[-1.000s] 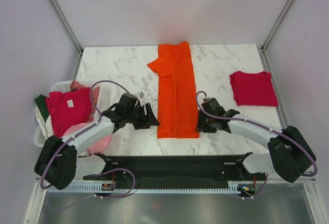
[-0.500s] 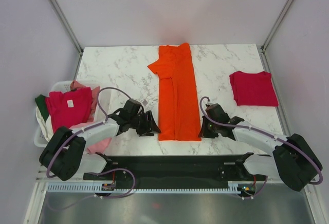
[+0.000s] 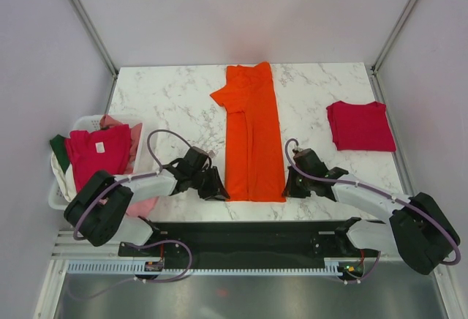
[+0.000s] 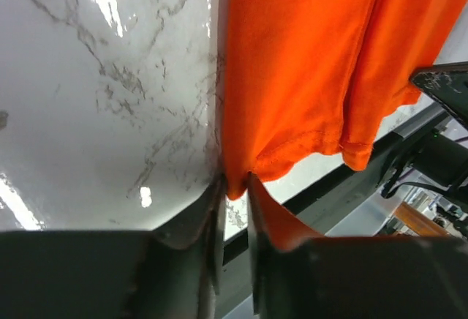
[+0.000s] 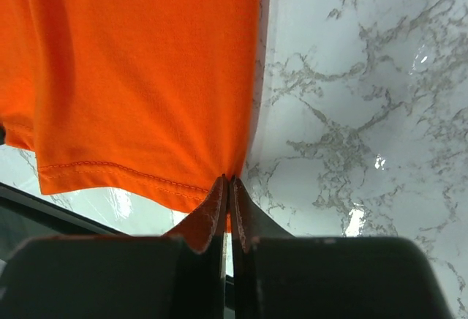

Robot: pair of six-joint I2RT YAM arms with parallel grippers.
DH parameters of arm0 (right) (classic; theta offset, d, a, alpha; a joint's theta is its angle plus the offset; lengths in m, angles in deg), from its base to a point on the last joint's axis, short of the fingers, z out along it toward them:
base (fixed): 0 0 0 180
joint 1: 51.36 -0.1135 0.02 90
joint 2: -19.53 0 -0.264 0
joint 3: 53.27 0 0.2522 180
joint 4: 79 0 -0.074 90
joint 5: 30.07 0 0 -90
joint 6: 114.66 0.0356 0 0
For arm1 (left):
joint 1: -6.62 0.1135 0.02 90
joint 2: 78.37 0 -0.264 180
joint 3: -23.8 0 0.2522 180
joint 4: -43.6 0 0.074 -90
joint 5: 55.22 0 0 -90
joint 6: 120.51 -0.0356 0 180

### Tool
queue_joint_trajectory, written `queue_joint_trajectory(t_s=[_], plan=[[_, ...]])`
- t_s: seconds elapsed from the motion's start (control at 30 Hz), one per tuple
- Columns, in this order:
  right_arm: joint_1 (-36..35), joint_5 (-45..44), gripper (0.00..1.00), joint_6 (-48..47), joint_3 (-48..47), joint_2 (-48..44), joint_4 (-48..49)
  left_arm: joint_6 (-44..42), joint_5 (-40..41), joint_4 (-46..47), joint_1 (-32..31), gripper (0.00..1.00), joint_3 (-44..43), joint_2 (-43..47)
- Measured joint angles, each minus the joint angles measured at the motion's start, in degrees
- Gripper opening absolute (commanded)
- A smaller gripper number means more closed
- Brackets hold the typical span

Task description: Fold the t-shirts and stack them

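Note:
The orange t-shirt (image 3: 252, 136) lies folded lengthwise in a long strip down the middle of the marble table. My left gripper (image 3: 219, 192) is shut on its near left hem corner (image 4: 235, 184). My right gripper (image 3: 287, 189) is shut on its near right hem corner (image 5: 230, 175). A crimson red t-shirt (image 3: 359, 125) lies folded at the right. A magenta t-shirt (image 3: 96, 154) tops the pile in the white basket (image 3: 84, 123) at the left, with pink and dark green cloth beneath it.
The near table edge and the black base rail (image 3: 248, 235) lie just on the near side of both grippers. The metal frame posts (image 3: 398, 26) stand at the back corners.
Both grippers have moved toward the near edge of the table and in to the orange shirt's bottom hem corners, and have closed on them.

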Motion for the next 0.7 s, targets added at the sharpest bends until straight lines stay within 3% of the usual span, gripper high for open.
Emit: queue_joint_trajectory(t_s=[0.03, 0.07, 0.1, 0.23, 0.43, 0.7], plan=[[0.0, 0.1, 0.04, 0.0, 0.1, -0.2, 0.0, 0.4, 0.1, 0.6, -0.2, 0.18, 0.0, -0.7], [0.0, 0.2, 0.03, 0.0, 0.2, -0.5, 0.0, 0.8, 0.0, 1.0, -0.3, 0.06, 0.0, -1.4], [0.0, 0.3, 0.00, 0.0, 0.2, -0.7, 0.0, 1.4, 0.0, 1.5, -0.3, 0.02, 0.1, -1.8], [0.0, 0.6, 0.00, 0.0, 0.2, -1.4, -0.2, 2.5, 0.3, 2.8, -0.6, 0.02, 1.3, -0.5], [0.0, 1.0, 0.00, 0.0, -0.2, -4.9, -2.3, 3.9, 0.5, 1.5, -0.6, 0.02, 2.6, 9.4], [0.1, -1.0, 0.00, -0.3, -9.2, -4.2, -5.8, 4.3, 1.3, -2.1, -0.4, 0.02, -3.0, 11.4]])
